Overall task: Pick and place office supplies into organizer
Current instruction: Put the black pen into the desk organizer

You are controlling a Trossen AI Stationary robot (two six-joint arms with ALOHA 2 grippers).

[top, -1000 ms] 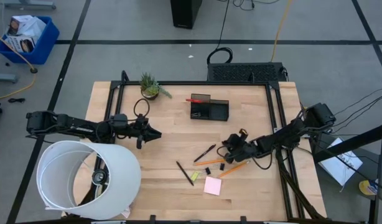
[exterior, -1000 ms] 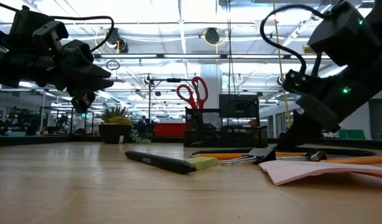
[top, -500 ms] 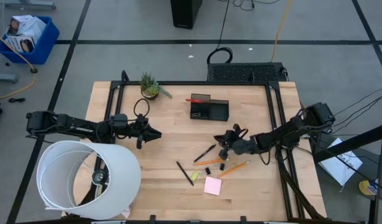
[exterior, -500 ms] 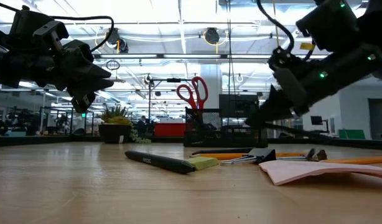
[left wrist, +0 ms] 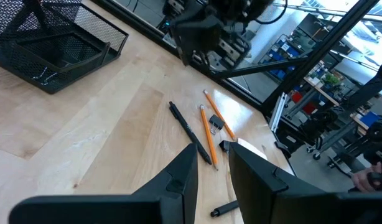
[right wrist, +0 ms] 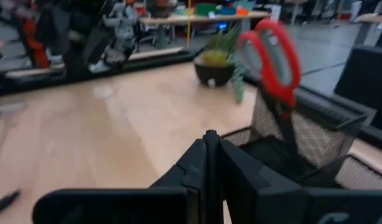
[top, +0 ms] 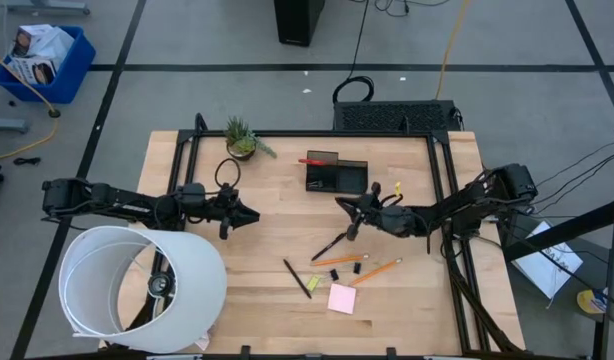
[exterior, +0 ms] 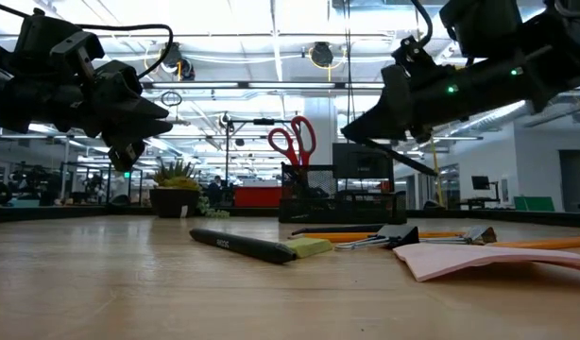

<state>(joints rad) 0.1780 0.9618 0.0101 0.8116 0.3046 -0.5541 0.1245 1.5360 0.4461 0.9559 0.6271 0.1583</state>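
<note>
Pink pad [top: 341, 298]: nearest, flat on the table, light and bendy.
Black pen [exterior: 403, 161]: thin, stiff, light and slippery. I think its middle is the best place to pinch.
Right gripper [exterior: 349, 132]: up in the air, fingers squeezed on what looks like that pen.
Organizer [top: 337, 178]: just behind, with the red scissors [exterior: 292, 142] standing inside.
Left gripper [top: 249, 214]: waiting far off, fingers a little apart, holding nothing.

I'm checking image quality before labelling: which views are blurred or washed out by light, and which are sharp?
Right wrist view: soft throughout, the red-handled scissors smeared, the plant hazy. Low view: bright ceiling lights leave the arms as dark silhouettes; the nearest table surface is out of focus. High view: evenly lit and sharp, organizer crisp. Left wrist view: pencils sharp, its own tool blurred up close.
</note>
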